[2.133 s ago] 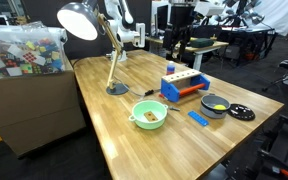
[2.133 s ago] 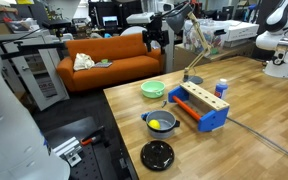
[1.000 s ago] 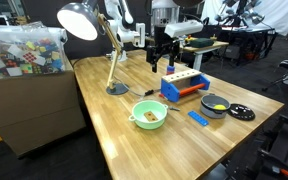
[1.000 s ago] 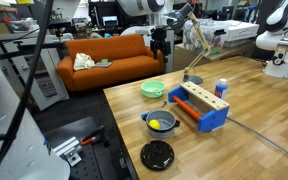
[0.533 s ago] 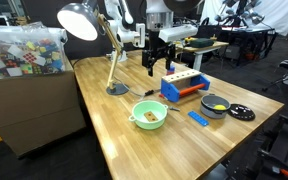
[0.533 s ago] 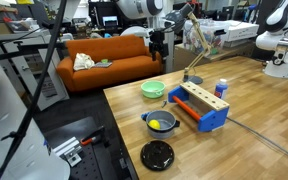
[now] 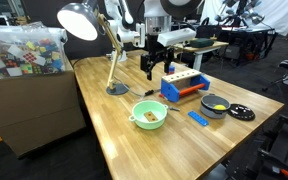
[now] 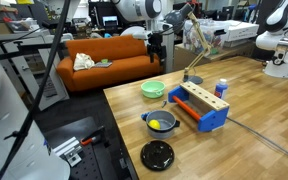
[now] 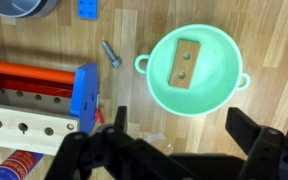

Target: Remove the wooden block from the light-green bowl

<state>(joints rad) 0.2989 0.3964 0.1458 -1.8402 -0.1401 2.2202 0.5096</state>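
Jaws spread wide and empty, high above far part of wooden surface (image 7: 134, 90). Block (image 9: 187, 65) lies flat mid green bowl (image 9: 216, 90), on near part. Judged best: centre overhead, straddle block's narrow sides, descend clear of rim.

No readable text, label, brand or number in any view, except partly readable white lettering on the blue bottle's red label.
The colourful contents of the clear bin (image 7: 24, 50) are too small to make out; the wooden block (image 9: 187, 65) in the light-green bowl (image 9: 219, 95) bears only 2 dark dots, not characters.
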